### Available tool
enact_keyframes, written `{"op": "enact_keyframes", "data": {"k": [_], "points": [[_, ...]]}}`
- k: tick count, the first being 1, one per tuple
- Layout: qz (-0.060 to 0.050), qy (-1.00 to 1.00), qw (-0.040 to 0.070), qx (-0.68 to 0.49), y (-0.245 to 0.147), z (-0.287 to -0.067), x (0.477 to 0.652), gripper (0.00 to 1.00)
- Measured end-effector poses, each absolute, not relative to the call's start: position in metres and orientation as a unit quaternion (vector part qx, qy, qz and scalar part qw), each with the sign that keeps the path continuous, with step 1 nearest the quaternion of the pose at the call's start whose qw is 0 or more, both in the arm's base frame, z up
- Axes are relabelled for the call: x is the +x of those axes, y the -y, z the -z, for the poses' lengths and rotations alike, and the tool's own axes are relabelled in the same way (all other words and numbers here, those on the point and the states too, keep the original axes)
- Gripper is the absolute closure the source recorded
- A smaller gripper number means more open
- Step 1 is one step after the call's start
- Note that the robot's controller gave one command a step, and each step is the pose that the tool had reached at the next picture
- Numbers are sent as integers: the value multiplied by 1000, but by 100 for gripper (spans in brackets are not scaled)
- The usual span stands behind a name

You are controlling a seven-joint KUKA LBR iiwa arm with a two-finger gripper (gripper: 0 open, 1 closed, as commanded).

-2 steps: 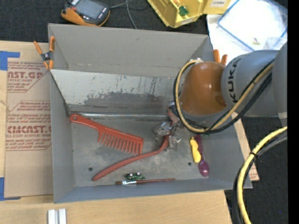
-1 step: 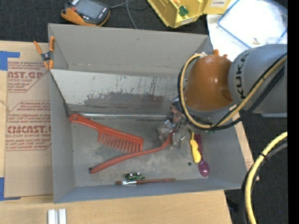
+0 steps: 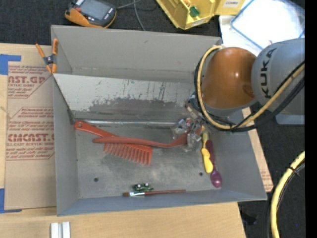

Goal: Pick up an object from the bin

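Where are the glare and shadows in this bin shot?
Camera view: a soft highlight on the arm's orange cover; streaky sheen on the bin's back wall; a faint shadow under the red brush; the end effector sits in the arm's shade.

Grey metal bin (image 3: 66, 152), matt, its back wall scratched and scuffed. Red brush (image 3: 130, 153) and glossy yellow-and-purple handle (image 3: 207, 161), probably plastic. Arm's orange cover (image 3: 225, 78) is smooth and shiny.

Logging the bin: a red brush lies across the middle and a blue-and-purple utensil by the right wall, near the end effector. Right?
No: the camera view shows that utensil is yellow and purple, not blue. The red brush and end effector are as you say.
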State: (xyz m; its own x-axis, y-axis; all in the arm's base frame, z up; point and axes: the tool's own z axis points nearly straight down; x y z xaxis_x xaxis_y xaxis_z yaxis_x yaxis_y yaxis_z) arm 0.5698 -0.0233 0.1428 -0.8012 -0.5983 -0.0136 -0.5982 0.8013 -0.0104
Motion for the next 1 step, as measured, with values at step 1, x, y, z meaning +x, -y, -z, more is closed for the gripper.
{"op": "enact_keyframes", "data": {"k": [1], "points": [[2, -949, 6, -315, 22, -169, 569, 100]]}}
